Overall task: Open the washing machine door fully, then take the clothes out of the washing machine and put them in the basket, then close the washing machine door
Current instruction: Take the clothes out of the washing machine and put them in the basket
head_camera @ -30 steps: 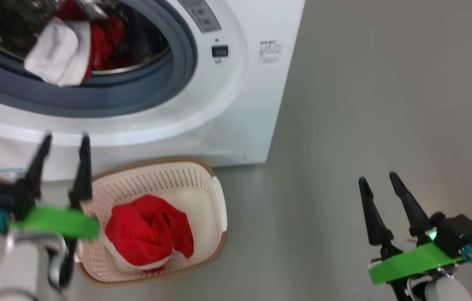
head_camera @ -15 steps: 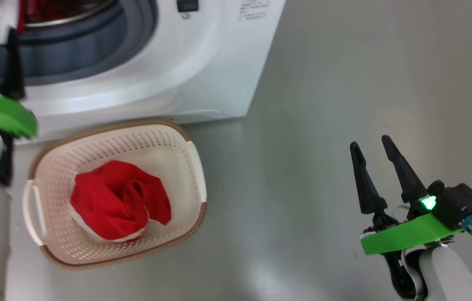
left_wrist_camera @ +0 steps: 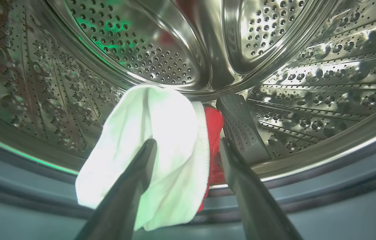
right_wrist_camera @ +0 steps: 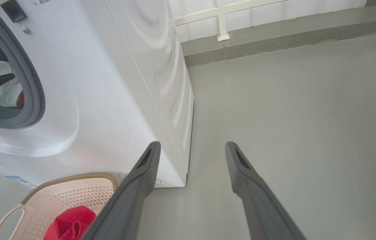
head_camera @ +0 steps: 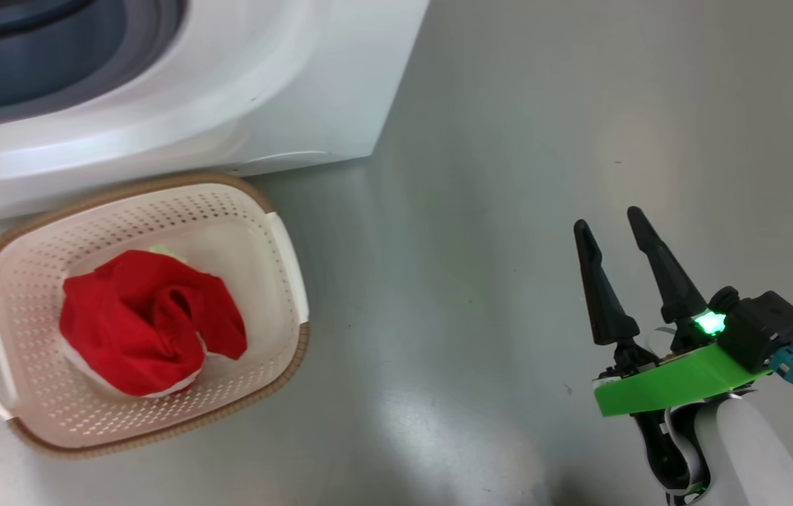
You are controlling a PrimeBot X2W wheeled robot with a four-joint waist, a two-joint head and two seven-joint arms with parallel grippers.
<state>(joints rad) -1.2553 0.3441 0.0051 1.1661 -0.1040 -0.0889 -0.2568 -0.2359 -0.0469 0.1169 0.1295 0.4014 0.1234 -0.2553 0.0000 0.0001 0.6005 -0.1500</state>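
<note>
The washing machine point(head_camera: 263, 84) stands with its drum point(left_wrist_camera: 141, 43) open; its door is out of view. A white cloth point(left_wrist_camera: 171, 133) with red fabric point(left_wrist_camera: 213, 133) behind it hangs over the drum's front lip. My left gripper point(left_wrist_camera: 188, 141) is open at the drum mouth. Its left finger lies in front of the cloth and nothing is clamped. One red garment point(head_camera: 143, 323) lies in the cream basket point(head_camera: 241, 232) on the floor before the machine. My right gripper point(head_camera: 607, 216) hovers open and empty over the floor to the right.
Grey floor point(head_camera: 508, 140) stretches to the right of the machine and basket. In the right wrist view a white wall rail point(right_wrist_camera: 221, 20) and a low grey ledge run along the back. The grey rubber ring point(left_wrist_camera: 24, 186) lies below the drum lip.
The head camera has swung, so machine and basket slid up and left in its view. My left gripper came down from above the basket to the drum mouth. The right gripper stayed open.
</note>
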